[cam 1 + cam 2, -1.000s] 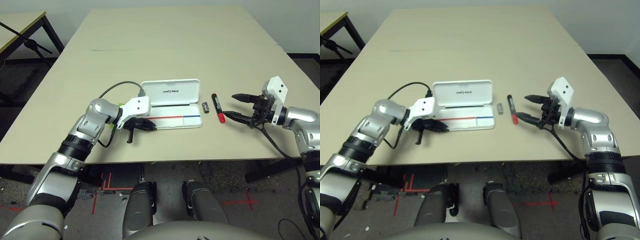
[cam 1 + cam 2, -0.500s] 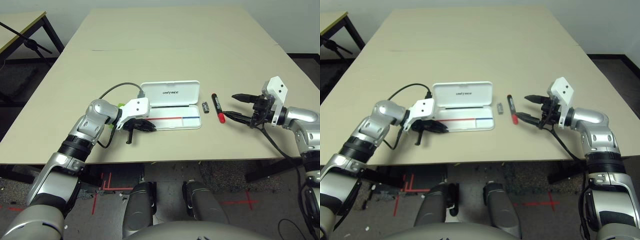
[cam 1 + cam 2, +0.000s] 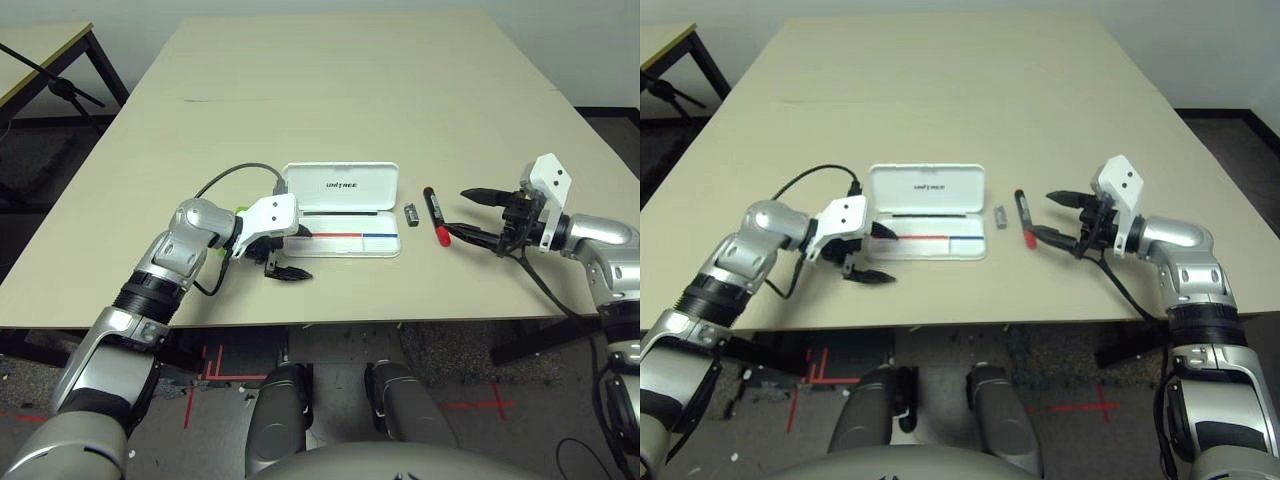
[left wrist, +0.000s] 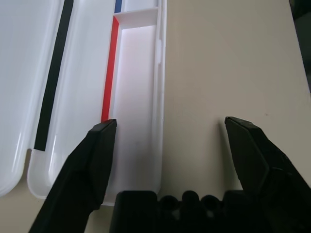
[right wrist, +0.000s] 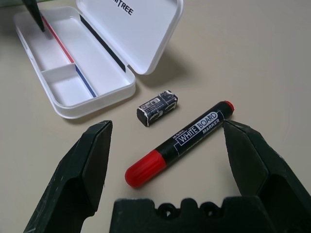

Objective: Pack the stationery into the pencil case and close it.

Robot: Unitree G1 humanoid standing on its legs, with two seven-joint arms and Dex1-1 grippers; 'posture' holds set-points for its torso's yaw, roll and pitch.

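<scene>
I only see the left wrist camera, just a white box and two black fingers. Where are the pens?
Observer: A black marker with a red cap lies on the table to the right of the box, outside it.
Operator: Is anything else out there?
Observer: Yes, a small dark stubby piece lies between the box and the marker.
Operator: Is the other hand near them?
Observer: The right gripper hovers open beside the marker's red end, holding nothing.
</scene>
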